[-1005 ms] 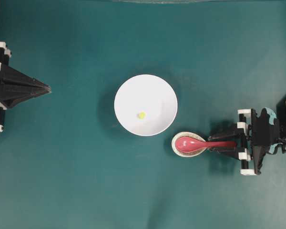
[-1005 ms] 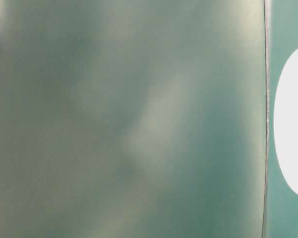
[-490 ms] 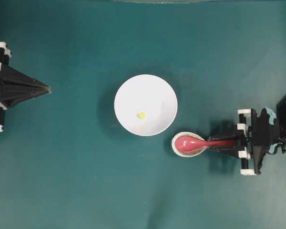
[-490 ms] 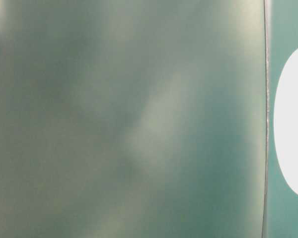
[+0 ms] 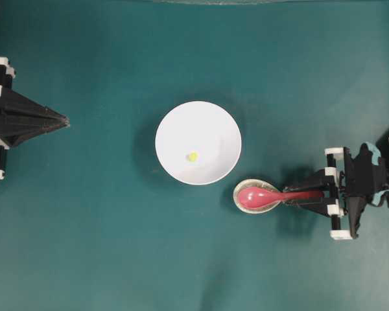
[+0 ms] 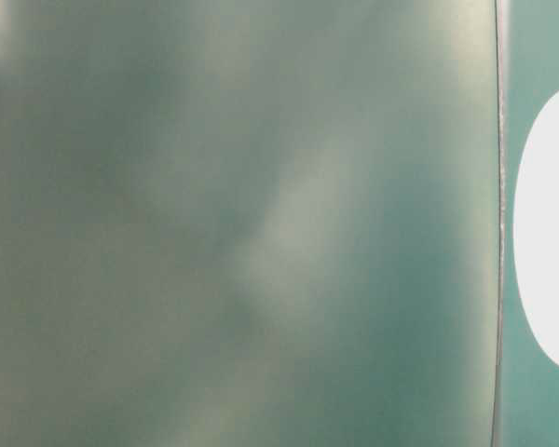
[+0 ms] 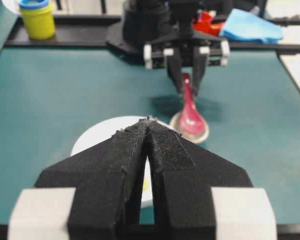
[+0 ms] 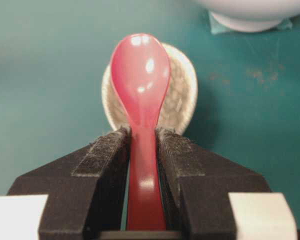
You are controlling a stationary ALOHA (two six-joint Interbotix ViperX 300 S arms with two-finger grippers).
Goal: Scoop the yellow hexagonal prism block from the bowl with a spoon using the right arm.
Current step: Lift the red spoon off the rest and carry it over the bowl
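The white bowl [image 5: 214, 126] stands mid-table with the tiny yellow hexagonal prism block [image 5: 192, 156] lying inside it. Right of the bowl, the red-pink spoon [image 5: 258, 197] lies with its scoop on a speckled beige spoon rest [image 5: 240, 188]. My right gripper [image 5: 289, 196] is shut on the spoon's handle; in the right wrist view both fingers press the handle of the spoon [image 8: 141, 70] on either side. My left gripper [image 5: 65, 120] sits shut at the far left, holding nothing. In the left wrist view the block [image 7: 146, 184] shows through the slit behind the touching fingertips.
A yellow pot with a blue lid [image 7: 37, 17], a blue cloth [image 7: 252, 30] and a red object [image 7: 205, 22] lie beyond the table's black edge rail behind the right arm. The table-level view is blurred, showing only part of the bowl [image 6: 550, 233].
The right gripper's fingers have closed in onto the spoon handle, and the right wrist has shifted slightly. The left arm, bowl and block have stayed put.
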